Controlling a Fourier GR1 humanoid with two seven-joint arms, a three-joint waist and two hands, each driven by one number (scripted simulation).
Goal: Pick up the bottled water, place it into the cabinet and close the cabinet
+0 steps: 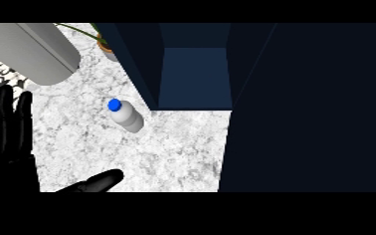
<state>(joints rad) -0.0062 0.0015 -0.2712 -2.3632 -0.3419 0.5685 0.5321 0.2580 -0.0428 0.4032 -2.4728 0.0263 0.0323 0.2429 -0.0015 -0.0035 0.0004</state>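
One bottled water (127,116) stood on the white marbled worktop (176,149), at the left of the middle. It was a single bottle of whitish-grey plastic with one blue cap (115,105), and it seemed to stand upright, with nothing touching it. It was on the worktop, just to the left of the cabinet's near corner, and not inside.

There was one cabinet (195,77), dark blue, on the far part of the worktop. It was open, and its inner space was turned toward the near side. At the right a wide dark panel, most likely its one door (301,109), reached from the far edge down to the near edge.

Only one robot hand was in the view. The left robot hand (13,149) was at the left edge, black, with its fingers (26,112) straight and pointing to the far side. Its thumb (101,180) lay out to the right along the near edge. This robot hand was released and grasped nothing, and it was well apart from the bottle.

At the far left there was one big grey rounded object (37,50); I could not tell what it was. Just beside it, next to the cabinet's left wall, stood one potted plant (108,44) with thin green leaves.
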